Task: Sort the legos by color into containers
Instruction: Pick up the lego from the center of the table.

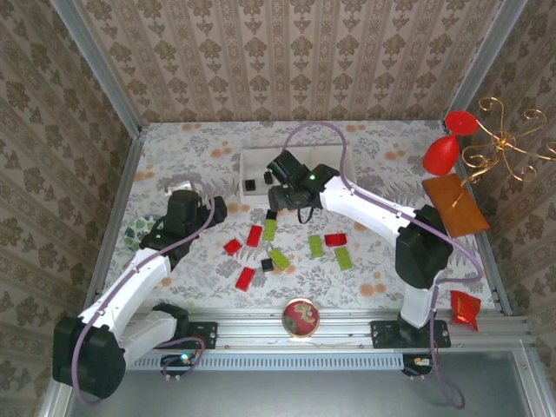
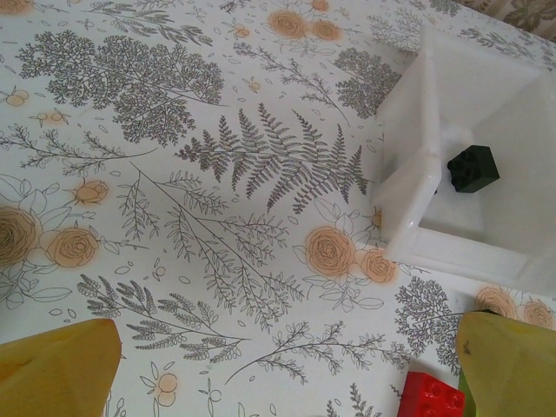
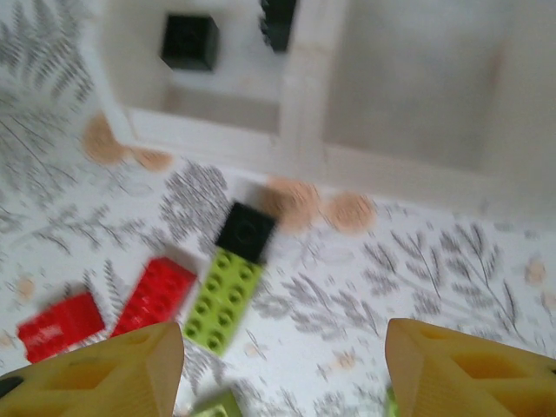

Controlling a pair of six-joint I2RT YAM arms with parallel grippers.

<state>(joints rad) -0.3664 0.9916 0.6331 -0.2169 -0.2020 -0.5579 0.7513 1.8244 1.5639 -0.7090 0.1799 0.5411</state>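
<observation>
Two yellow fingers (image 3: 104, 373) of the right hand (image 3: 282, 369) sit closest, at the bottom of its wrist view, wide apart with nothing between them, so that hand is open and empty. Just beyond them a black lego (image 3: 246, 231) lies on the worktop (image 3: 434, 261), touching the end of a lime lego (image 3: 224, 300), with two red legos (image 3: 155, 295) beside that to the left. Past these stands the white tray (image 3: 300, 113). Its left compartment holds two black pieces (image 3: 189, 41), and the compartment next to it looks bare, though the view is blurred. I'd say the black bricks are the job in hand, and this loose one looks the likeliest next pick. That calls for the fingers to drop astride the cube alone and lift it without dragging its lime neighbour, then carry it over the near wall into the left compartment. From above, the right arm (image 1: 365, 208) reaches long and low across the worktop to the tray's near edge. More red and lime bricks (image 1: 315, 246) are scattered below it. The left hand (image 2: 282, 369) is open too and holds nothing, hanging over bare worktop just left of the tray, with a red brick (image 2: 430, 398) by its right finger
</observation>
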